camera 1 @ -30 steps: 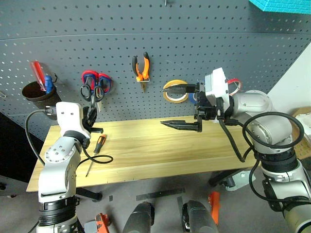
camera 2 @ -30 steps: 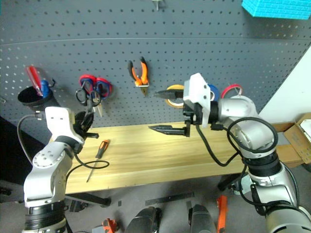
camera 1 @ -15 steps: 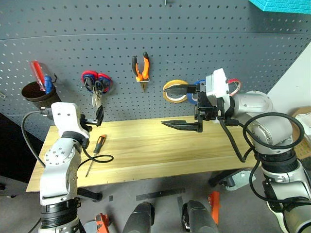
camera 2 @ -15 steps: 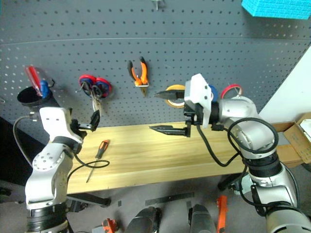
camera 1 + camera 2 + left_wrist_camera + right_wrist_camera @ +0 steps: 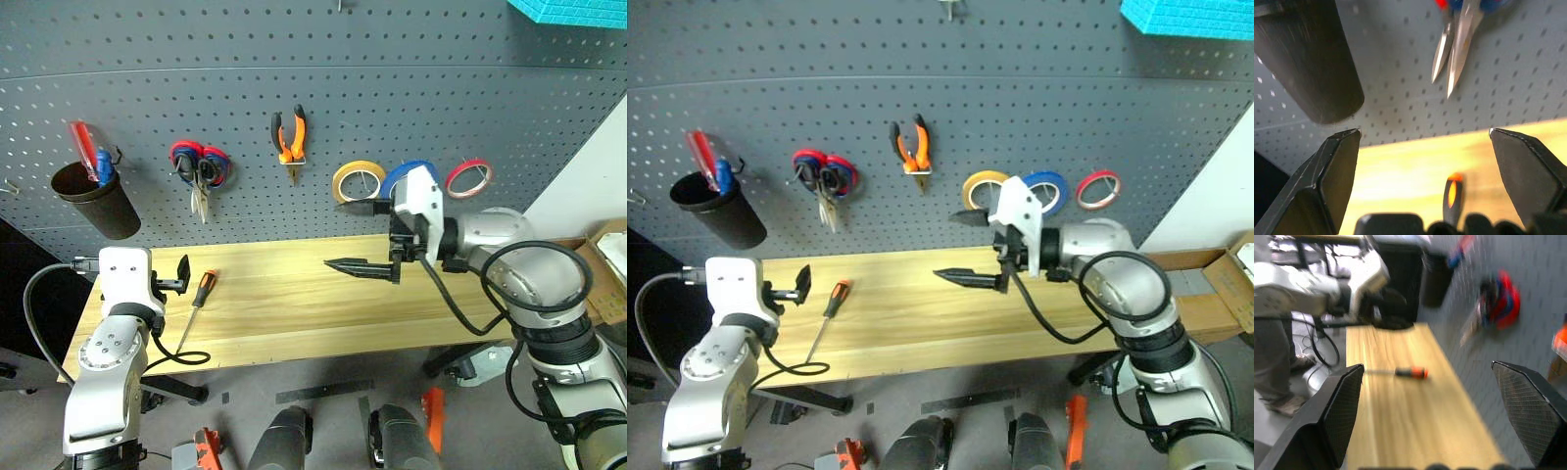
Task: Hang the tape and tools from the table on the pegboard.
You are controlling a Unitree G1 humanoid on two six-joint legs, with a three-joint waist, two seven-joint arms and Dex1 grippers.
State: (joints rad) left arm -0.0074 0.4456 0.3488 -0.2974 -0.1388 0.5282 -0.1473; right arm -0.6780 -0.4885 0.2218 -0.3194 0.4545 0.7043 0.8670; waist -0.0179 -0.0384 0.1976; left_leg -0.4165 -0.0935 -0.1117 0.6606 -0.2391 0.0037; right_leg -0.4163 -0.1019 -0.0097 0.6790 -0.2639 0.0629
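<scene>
1 tool, the screwdriver (image 5: pixel 196 303), remains on the table (image 5: pixel 294 323); both the left gripper (image 5: pixel 174 275) beside it and the right gripper (image 5: pixel 377 238) gape empty, so grasping it looks next.

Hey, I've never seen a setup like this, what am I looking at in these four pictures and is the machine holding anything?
This is a two-armed humanoid robot at a workbench. The two wide pictures come from a stereo camera on its head and show the same scene. The two close-ups come from cameras on its wrists, looking out between each gripper's two black fingers.

On the wooden table lies one screwdriver with an orange-and-black handle. On the pegboard behind hang pliers, scissors, three tape rolls including the blue tape, and a dark cup.

The left gripper sits open beside the screwdriver. The right gripper is open above the table. Neither holds anything.
</scene>
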